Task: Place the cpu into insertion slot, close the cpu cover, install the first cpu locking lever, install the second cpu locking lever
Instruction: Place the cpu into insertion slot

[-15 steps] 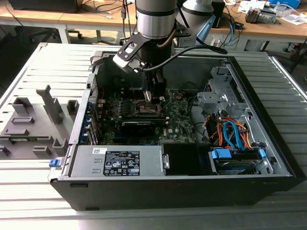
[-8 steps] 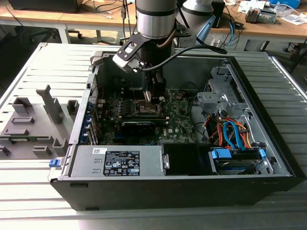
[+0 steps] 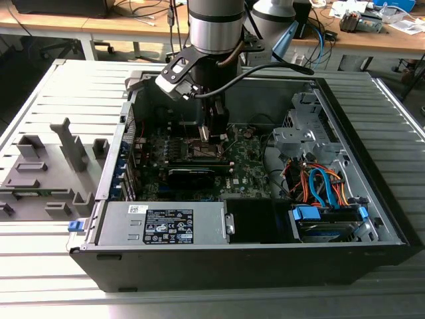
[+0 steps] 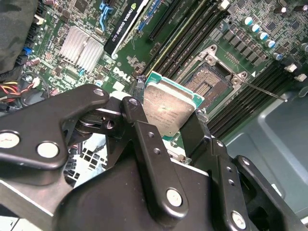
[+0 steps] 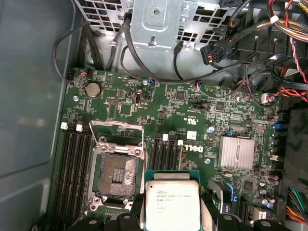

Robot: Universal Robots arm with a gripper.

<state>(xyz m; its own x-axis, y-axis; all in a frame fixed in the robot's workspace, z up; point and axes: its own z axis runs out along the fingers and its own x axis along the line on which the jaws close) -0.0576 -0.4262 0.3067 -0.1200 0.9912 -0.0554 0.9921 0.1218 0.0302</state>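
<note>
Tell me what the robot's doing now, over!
Gripper shut on the cpu, held above the board. Insertion slot bare, cpu not yet in. Nothing seen blocking the slot.

Silver-grey cpu [image 5: 172,207], green mobo [image 5: 126,98]

Robotics lab or workshop, by the look of it. Robot arm [image 3: 216,26] hangs over a PC case [image 3: 265,269] lying open, with its motherboard [image 5: 192,110] and drive cables [image 3: 319,183] bare. The case sits on a slatted aluminium table [image 3: 60,93]. Grey moulded fixtures [image 3: 50,166] stand beside it, at the exterior view's left. Behind are wooden benches [image 3: 382,41] strewn with wires, papers and small gear.
</note>
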